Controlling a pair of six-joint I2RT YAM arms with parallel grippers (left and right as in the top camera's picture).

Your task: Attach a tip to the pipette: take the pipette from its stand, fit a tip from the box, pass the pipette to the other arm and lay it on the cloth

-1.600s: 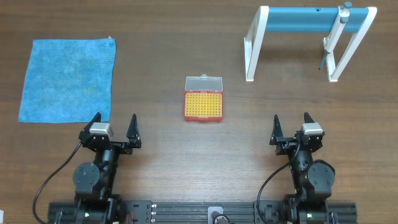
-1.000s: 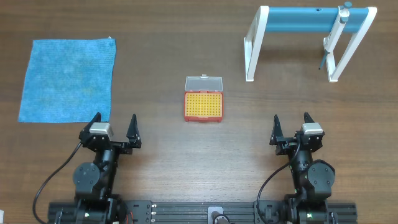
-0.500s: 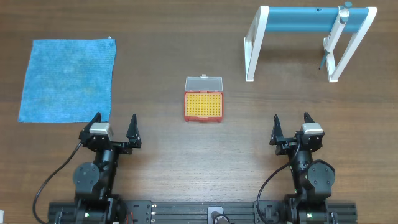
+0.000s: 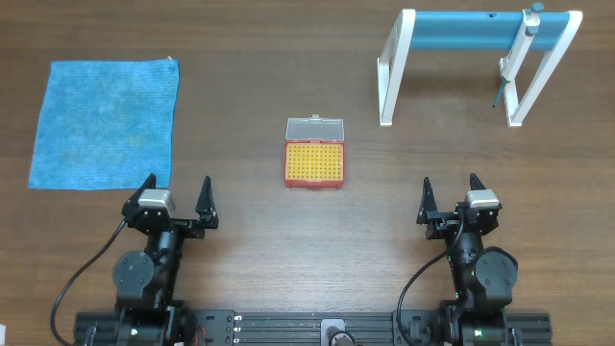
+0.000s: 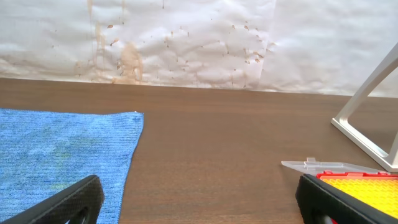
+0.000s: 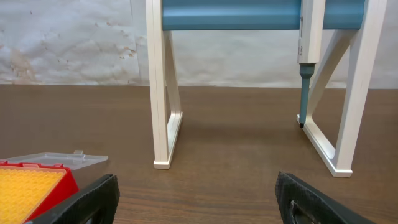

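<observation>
The slim white-and-teal pipette [image 4: 512, 60] hangs upright at the right end of the blue-barred, white-legged stand [image 4: 459, 30] at the table's far right. The orange, clear-lidded tip box [image 4: 314, 163] sits mid-table, and the blue woven cloth [image 4: 104, 123] lies far left. Nothing has shifted lately: the left gripper [image 4: 176, 187] and right gripper [image 4: 450, 187] stay parked by their bases, jaws spread and empty, so the task looks unstarted.

- A dark brown bench [image 4: 240, 77] with a fine wood grain spans the whole work area.
- Behind its far edge stands a white wall [image 5: 199, 43], its surface crinkled like paper.
- Brownish stains [image 5: 127, 59] and small specks mark the wall.
- Light is even, shadows soft.
</observation>
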